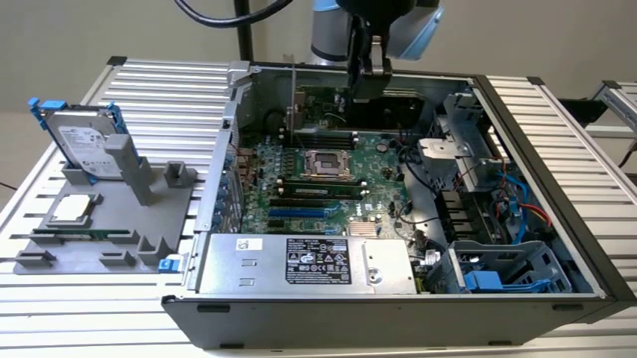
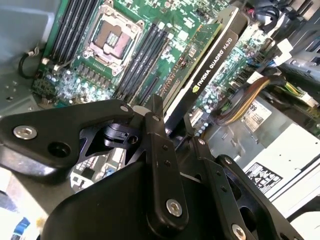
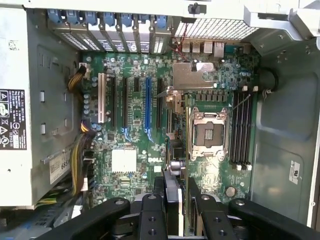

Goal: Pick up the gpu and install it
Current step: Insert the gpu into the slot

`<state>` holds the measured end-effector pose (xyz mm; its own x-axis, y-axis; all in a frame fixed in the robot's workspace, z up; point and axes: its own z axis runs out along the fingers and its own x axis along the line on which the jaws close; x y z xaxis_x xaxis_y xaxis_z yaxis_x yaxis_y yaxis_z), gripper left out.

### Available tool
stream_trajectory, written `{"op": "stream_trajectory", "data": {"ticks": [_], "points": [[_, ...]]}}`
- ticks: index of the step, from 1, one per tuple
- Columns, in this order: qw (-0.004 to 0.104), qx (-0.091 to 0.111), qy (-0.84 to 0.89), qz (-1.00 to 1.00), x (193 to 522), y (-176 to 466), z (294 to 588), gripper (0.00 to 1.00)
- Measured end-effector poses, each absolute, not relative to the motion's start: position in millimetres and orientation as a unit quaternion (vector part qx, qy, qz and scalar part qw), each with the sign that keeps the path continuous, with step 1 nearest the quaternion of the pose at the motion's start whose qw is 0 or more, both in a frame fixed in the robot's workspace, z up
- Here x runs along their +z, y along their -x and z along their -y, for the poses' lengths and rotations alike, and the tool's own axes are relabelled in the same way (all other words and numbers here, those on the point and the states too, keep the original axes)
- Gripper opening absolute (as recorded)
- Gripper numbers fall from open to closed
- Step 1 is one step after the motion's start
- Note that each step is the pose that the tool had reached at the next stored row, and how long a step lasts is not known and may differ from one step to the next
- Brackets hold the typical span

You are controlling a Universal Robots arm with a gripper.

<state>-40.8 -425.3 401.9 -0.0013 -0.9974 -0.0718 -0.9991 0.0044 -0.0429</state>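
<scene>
One flat green-and-black gpu card (image 2: 212, 67), upper right in the second wrist view, is clamped in the black gripper (image 2: 172, 127) above the green motherboard (image 2: 75, 80). The install step looks to be in hand, and it likely calls for lining the card edge up with a slot.

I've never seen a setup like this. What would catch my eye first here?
Probably the open computer case on the slatted table, with its green motherboard laid bare. The arm reaches into it from above, and its gripper is shut on the gpu, a black-edged card held over the board. At the exterior view's left, a hard drive stands on edge in a grey holder.
</scene>
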Motion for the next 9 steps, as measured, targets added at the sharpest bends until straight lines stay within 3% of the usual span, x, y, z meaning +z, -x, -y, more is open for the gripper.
{"op": "stream_trajectory", "data": {"ticks": [9], "points": [[0.041, 0.009, 0.692, -0.721, 395.3, 49.1, 424.1, 0.0]]}}
